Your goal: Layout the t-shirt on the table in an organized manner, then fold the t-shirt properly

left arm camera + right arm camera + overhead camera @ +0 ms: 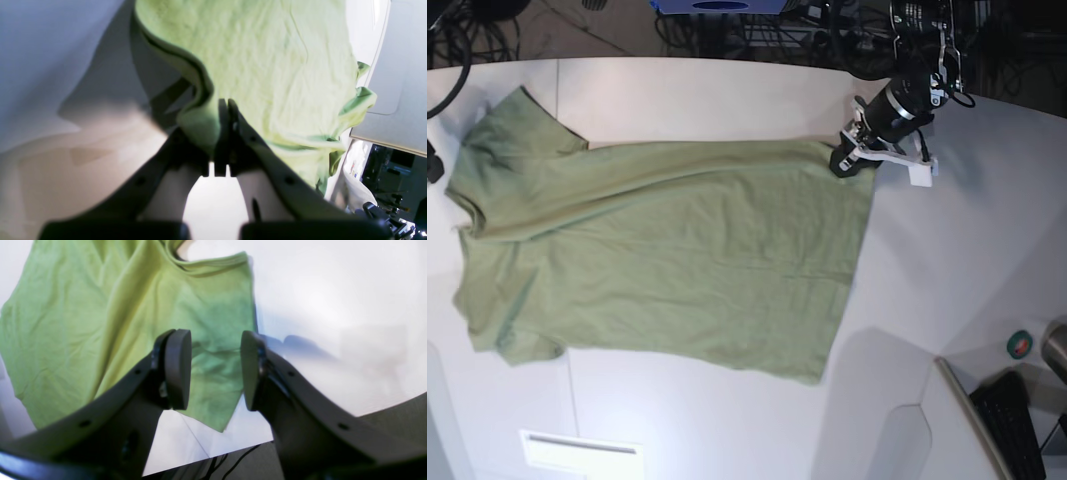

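- Currently spread across the counter [687,430], the t-shirt [687,250]: body mostly flat, sleeve end turned out at one side, rumpled folds below it, a long soft ridge along the near-robot edge.
- Left jaws [218,133] pressed together on a pinch of the green cloth, at the corner of the shirt and lifted a little, with fabric draping away.
- Right jaws [217,370] spread apart over the outspread sleeve, with nothing between the fingers.
- Likely light, limp and soft; no risk of breaking, but quick to wrinkle, slump or drag its neighbouring layers along.
- Probably grippy enough against itself for one layer to catch another; better to pull slowly and keep the cloth low.
- Best taken at corners and hems, where doubled edges give something to bite; a mid-panel pinch would likely just bunch.
- For the right side, sensible to close on the sleeve edge or the hem beside it, then draw outward against the left hold to take out the ridge before any fold.
- No container to be made out in use around the shirt, so no contents to report.
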`<action>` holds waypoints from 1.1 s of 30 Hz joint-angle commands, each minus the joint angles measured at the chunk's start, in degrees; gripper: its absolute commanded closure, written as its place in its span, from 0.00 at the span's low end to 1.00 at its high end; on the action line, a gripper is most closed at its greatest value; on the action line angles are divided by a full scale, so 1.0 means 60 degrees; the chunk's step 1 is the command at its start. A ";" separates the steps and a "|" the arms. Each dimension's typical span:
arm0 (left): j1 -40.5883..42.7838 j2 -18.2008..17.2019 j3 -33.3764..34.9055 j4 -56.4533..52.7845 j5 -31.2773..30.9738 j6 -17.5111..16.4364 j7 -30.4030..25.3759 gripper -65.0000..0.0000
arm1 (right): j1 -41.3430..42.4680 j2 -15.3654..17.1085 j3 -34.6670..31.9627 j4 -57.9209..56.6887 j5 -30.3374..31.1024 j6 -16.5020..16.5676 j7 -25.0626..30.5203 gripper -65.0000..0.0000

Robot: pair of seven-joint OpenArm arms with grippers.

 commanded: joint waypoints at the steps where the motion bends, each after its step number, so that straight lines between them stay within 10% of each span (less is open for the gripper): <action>1: -0.0039 -0.0029 -0.0029 0.0163 -0.0132 -0.0125 -0.0065 1.00 | 0.0061 0.0194 0.0099 0.0173 0.0129 0.0002 0.0155 0.74; 5: -0.0039 -0.0029 -0.0029 0.0163 -0.0132 -0.0125 -0.0065 1.00 | 0.0061 0.0194 0.0099 0.0158 0.0143 0.0002 0.0125 1.00; 9: -0.0039 -0.0029 -0.0029 0.0163 -0.0132 -0.0125 -0.0065 1.00 | -0.0129 0.0194 0.0099 0.0158 0.0143 0.0002 0.0125 1.00; 16: -0.0039 -0.0029 -0.0029 0.0163 -0.0117 -0.0125 -0.0065 1.00 | -0.0261 0.0194 0.0099 0.0188 0.0158 0.0002 0.0125 0.48; 23: -0.0039 -0.0029 -0.0029 0.0222 -0.0117 -0.0125 -0.0065 1.00 | -0.0276 0.0106 0.0934 0.0173 0.0158 0.0002 0.0125 0.60; 30: -0.0039 -0.0161 -0.0029 0.0193 -0.0117 -0.0125 -0.0080 1.00 | -0.0203 -0.0202 0.1564 -0.0105 0.0143 0.0031 -0.0856 0.43; 33: -0.0039 -0.0161 -0.0058 0.0193 -0.0117 -0.0125 -0.0080 1.00 | -0.0129 -0.0275 0.1520 -0.0472 0.0143 0.0998 -0.0930 0.43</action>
